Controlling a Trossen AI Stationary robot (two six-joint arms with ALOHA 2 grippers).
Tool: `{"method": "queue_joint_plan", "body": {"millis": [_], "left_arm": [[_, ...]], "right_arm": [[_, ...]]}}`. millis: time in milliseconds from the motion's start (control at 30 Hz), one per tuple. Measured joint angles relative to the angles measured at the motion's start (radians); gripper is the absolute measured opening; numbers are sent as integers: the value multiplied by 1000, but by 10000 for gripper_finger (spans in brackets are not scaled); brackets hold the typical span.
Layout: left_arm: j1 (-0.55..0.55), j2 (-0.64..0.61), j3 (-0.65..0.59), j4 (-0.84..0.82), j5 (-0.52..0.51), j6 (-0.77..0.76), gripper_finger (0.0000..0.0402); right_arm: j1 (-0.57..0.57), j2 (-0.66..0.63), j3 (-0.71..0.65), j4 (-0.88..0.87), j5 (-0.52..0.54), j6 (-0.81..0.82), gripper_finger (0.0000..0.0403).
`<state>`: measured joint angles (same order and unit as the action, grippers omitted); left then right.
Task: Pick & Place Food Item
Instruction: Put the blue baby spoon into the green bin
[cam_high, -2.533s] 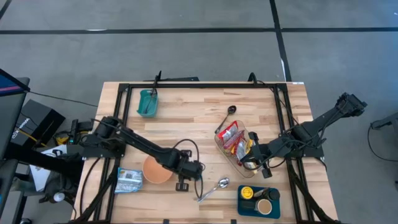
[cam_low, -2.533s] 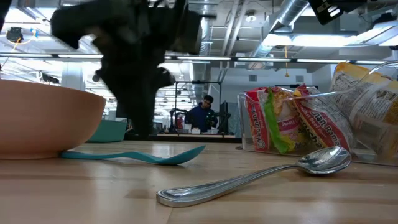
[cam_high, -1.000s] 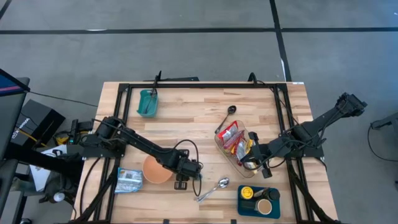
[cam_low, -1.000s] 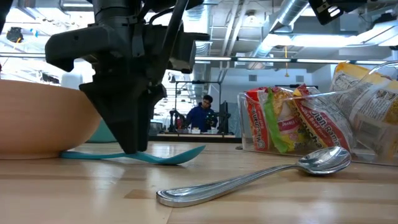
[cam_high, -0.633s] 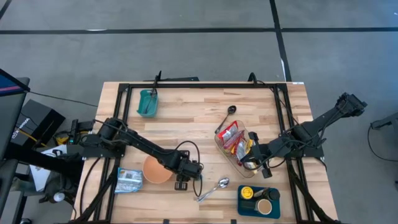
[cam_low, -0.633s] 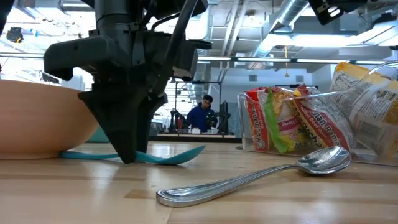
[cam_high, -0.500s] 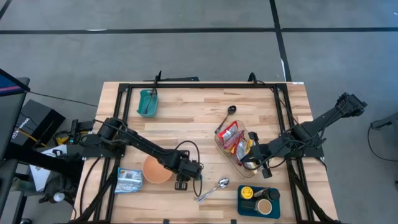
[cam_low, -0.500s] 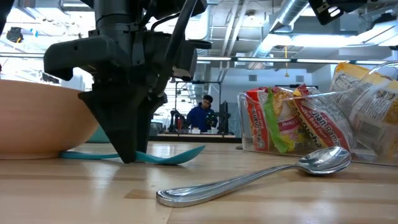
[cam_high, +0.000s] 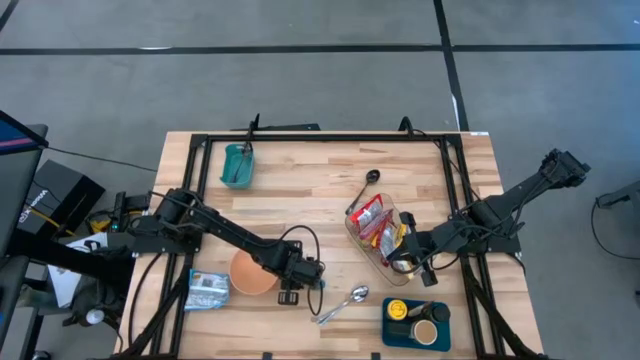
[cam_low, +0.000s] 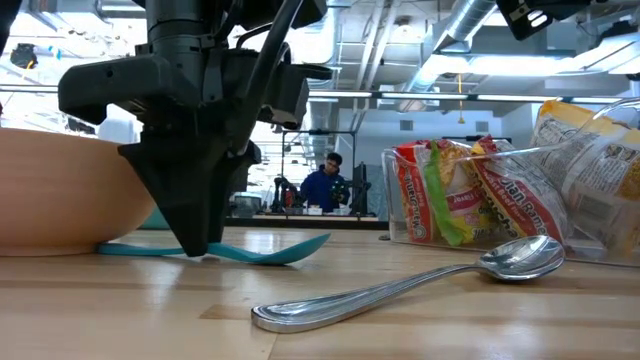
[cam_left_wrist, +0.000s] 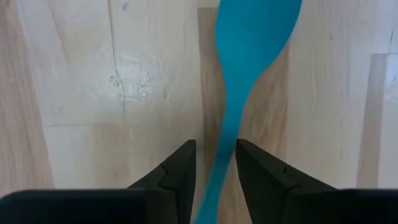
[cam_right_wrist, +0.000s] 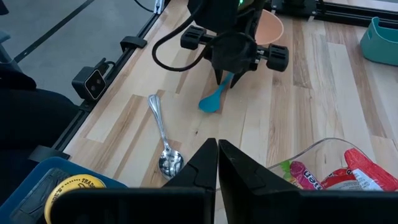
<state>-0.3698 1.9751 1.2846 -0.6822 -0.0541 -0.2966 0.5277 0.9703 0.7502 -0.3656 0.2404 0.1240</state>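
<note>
Left end effector (cam_left_wrist: 214, 171) is down at the surface of the wooden desk (cam_high: 300, 190), fingers (cam_left_wrist: 177, 171) set narrowly either side of the handle of a flat teal plastic spoon (cam_left_wrist: 239, 93). The handle runs between the two tips; whether the pads actually press it is hard to tell, possibly a sliver of gap remains. The spoon lies flat on the wood, blade pointing away from the wrist.

Low view: the tips meet the desk on the teal handle, just beside the round peach-coloured bowl (cam_low: 70, 190). A polished metal spoon (cam_low: 420, 285) lies nearer the camera, apart from the teal one, with bare wood between them.

High view: this all sits near the front edge of the desk, bowl touching or nearly touching the end effector's left flank. A bluish foil packet (cam_high: 208, 290) lies beside the bowl, toward the left edge.

Right end effector (cam_right_wrist: 217, 158) is closed and empty, hovering at the clear plastic bin of red food packets (cam_high: 378, 228), right of centre. A blue tray with a yellow-lidded tin (cam_high: 415, 322) sits at the front right corner.

Farther back: a small dark spoon (cam_high: 368, 180), then a teal cup (cam_high: 237, 165) at the rear left. The middle of the desk is open.
</note>
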Motion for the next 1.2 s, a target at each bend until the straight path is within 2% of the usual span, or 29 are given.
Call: {"method": "queue_joint_plan", "body": {"millis": [867,1033,1200], "left_arm": [[-4,23,5,29,-33,1,103],[-4,23,5,30,-32,1,86],[-4,24,5,32,-29,1,52]], "right_arm": [[0,0,0,-1,0,0,8],[0,0,0,0,0,0,8],[0,0,0,0,0,0,8]]}}
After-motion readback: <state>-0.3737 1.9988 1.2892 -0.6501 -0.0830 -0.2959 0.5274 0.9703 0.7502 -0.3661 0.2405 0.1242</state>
